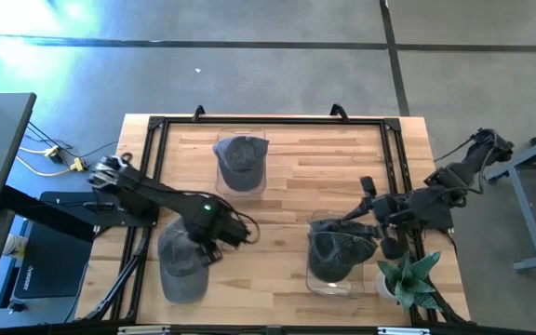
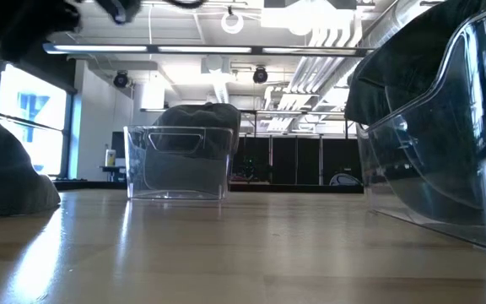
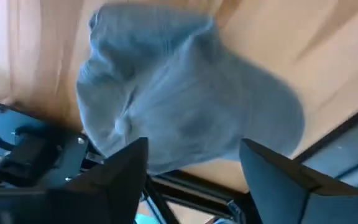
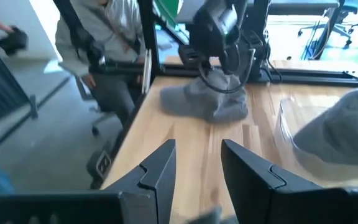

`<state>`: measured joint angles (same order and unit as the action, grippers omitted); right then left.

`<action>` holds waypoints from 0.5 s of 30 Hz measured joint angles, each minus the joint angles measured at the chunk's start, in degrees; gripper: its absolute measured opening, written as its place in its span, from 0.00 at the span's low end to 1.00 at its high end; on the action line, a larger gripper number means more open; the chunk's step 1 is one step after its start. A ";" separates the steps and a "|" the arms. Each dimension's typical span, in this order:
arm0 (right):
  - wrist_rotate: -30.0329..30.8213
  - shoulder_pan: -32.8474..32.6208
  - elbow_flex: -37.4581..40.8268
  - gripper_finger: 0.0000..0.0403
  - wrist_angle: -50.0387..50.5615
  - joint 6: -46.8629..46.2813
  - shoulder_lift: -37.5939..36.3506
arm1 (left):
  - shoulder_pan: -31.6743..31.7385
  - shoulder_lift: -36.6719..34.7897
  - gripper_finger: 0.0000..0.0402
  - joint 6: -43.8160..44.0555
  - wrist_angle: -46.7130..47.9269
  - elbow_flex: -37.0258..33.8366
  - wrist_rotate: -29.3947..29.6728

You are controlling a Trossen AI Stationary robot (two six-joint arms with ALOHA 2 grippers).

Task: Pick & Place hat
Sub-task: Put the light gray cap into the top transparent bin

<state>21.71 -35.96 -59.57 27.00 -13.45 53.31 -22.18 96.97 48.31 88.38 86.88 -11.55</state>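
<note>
While some writing shows, left gripper [image 1: 196, 249] over hat [image 1: 180, 263]

high: overhead | low: tabletop-level | wrists: close | shared: table [image 1: 287, 186]

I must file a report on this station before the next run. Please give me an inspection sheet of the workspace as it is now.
Surface: wooden table inside a black frame.
Job's things: one grey hat lies on the table at the left front; a second hat sits in a clear bin at the back; a third hat sits in a clear bin at the right front.
Clutter: a small green plant at the right front corner.
Grippers: left gripper open just above the left hat; right gripper empty, fingers apart, beside the right bin.
Cables: yellow and white leads on the floor, left.
Surroundings: a seated person beside the table.
</note>
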 joint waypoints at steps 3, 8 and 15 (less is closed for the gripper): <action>-1.15 2.48 0.00 0.31 -4.21 0.02 2.07 | 0.51 -7.35 0.66 0.00 -4.04 -8.94 -1.27; -4.02 6.31 0.00 0.31 -12.33 0.01 6.73 | 1.53 -18.92 0.66 2.50 -11.07 -23.87 -0.90; -10.99 10.68 0.00 0.31 -25.75 -2.35 14.24 | 1.56 -30.06 0.65 6.25 -20.61 -40.53 -1.82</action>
<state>10.72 -25.28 -59.57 1.25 -15.79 67.55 -20.62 66.91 54.57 67.77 46.35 -13.37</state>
